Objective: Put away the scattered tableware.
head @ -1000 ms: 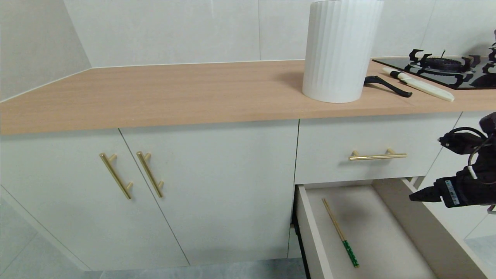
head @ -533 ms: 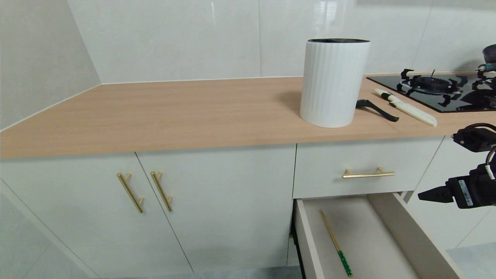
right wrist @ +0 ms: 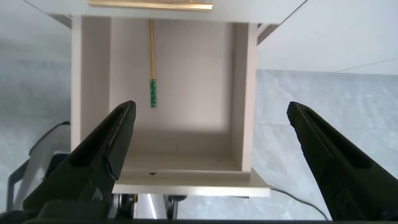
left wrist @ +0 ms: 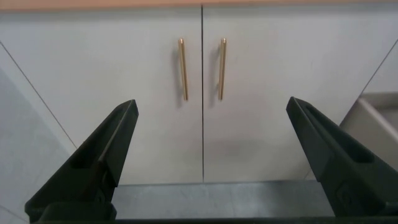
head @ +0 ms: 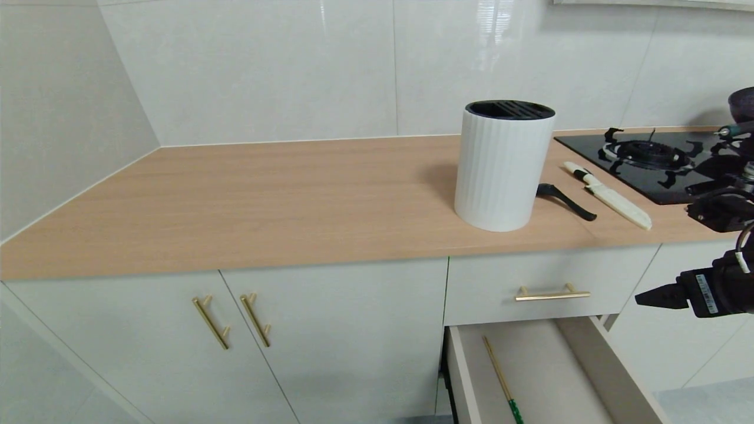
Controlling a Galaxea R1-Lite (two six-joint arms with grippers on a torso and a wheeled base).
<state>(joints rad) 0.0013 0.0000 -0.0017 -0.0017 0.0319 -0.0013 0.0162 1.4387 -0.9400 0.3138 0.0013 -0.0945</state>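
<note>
Lower right in the head view, the drawer (head: 595,365) stands open with chopsticks (head: 499,372) inside, likely awaiting the white knife (head: 609,195) and black-handled utensil (head: 565,201) lying on the countertop (head: 265,194) right of the knife block (head: 503,168); both the right gripper (head: 648,296) and left gripper (left wrist: 208,155) hang empty, fingers apart.

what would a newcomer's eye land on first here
The tall white ribbed knife block stands out on the wooden counter, with a pale-bladed knife and a black-handled tool lying beside it toward the stove. Below, the lower drawer is pulled open with green-tipped chopsticks inside, and the right gripper hangs open near it.
</note>
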